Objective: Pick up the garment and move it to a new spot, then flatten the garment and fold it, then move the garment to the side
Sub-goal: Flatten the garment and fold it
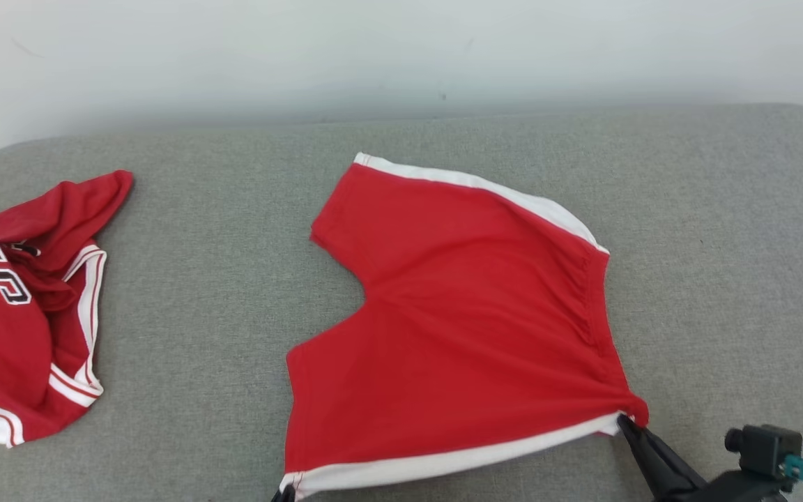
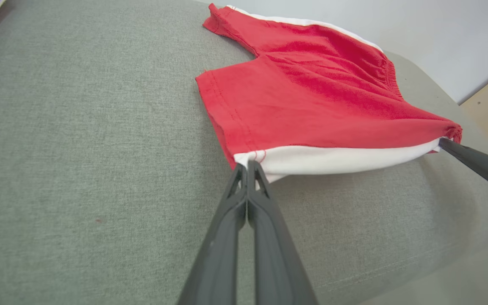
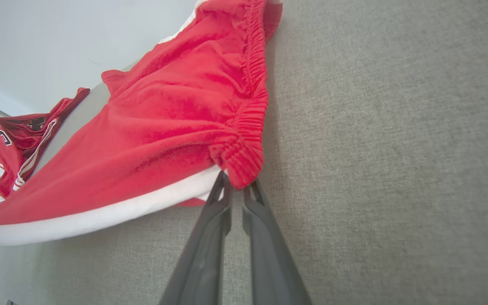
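While the red shorts (image 1: 464, 314) lie spread out around the middle of the grey cushion (image 1: 199, 279), both grippers have hold of the near edge, the one with the white stripe (image 1: 457, 457) running along it. The left gripper (image 2: 248, 166) is clamped tight on the leg-hem corner, fingers pressed flat together right where the white meets the red stitching. The right gripper (image 3: 236, 186) is pinching the other end of that same edge, with the bunched-up corner of the elastic waistband (image 3: 252, 106) caught between its nearly closed tips.

So the stripe is stretched between the two grippers, and in the wrist views that front edge looks lifted a little off the cushion, while the rest of the fabric rests on it. The leg openings point to the robot's left and the waistband to its right.

Way over on the left there's a crumpled red jersey (image 1: 18, 314) with white trim and black lettering, well apart from the shorts. A pale wall (image 1: 373, 49) sits behind the cushion.
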Robot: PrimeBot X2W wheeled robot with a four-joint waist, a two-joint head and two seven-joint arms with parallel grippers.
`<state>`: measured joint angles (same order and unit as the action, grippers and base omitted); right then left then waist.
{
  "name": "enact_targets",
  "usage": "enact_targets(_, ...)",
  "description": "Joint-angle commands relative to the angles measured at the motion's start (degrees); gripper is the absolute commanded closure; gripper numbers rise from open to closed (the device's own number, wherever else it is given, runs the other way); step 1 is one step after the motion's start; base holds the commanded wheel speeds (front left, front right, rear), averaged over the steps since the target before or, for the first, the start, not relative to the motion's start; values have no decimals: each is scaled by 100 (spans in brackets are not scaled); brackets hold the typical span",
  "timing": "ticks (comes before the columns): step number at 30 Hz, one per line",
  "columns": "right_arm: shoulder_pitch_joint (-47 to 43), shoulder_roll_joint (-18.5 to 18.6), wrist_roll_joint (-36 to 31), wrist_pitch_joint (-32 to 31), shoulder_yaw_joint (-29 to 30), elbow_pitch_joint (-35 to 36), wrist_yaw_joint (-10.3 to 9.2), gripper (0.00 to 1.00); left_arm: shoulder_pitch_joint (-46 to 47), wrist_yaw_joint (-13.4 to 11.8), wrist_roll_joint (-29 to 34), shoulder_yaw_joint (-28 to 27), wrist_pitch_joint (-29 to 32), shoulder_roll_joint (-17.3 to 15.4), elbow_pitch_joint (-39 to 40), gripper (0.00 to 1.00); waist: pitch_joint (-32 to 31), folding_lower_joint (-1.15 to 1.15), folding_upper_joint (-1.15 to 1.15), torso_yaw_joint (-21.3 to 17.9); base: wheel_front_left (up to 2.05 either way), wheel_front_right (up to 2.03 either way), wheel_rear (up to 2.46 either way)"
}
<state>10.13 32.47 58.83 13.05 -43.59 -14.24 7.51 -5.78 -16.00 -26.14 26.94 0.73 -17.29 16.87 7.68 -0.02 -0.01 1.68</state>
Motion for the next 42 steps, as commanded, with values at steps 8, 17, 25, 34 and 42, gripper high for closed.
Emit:
enact_targets(8, -1000, -81, -404, -491, 769, 592, -4, 100, -416, -53, -237, -30, 244, -186, 170, 100, -107, 2, 1, 8, 0, 0, 0)
enact_targets(17, -1392, -559, -910, -1104, 1585, 1209, -4, 100, -68, 35, -132, -84, 324, -342, 334, 100, 54, 2, 1, -97, 0, 0, 0)
enact_targets(25, -887, -1067, -1232, -1425, 2015, 1688, -3, 100, 1139, 410, 64, -163, 510, -543, 228, 100, 463, 2, 1, -266, 0, 0, 0)
enact_targets(34, 55, -1664, -1412, -1272, 2318, 1517, -3, 100, 2871, 865, 58, -288, 652, -426, -502, 100, 954, 2, 1, -514, 0, 0, 0)
enact_targets(42, 1035, -2020, -1455, -949, 2346, 899, -3, 100, 4526, 1201, -178, -482, 705, -149, -1745, 100, 1367, 2, 1, -781, 0, 0, 0)
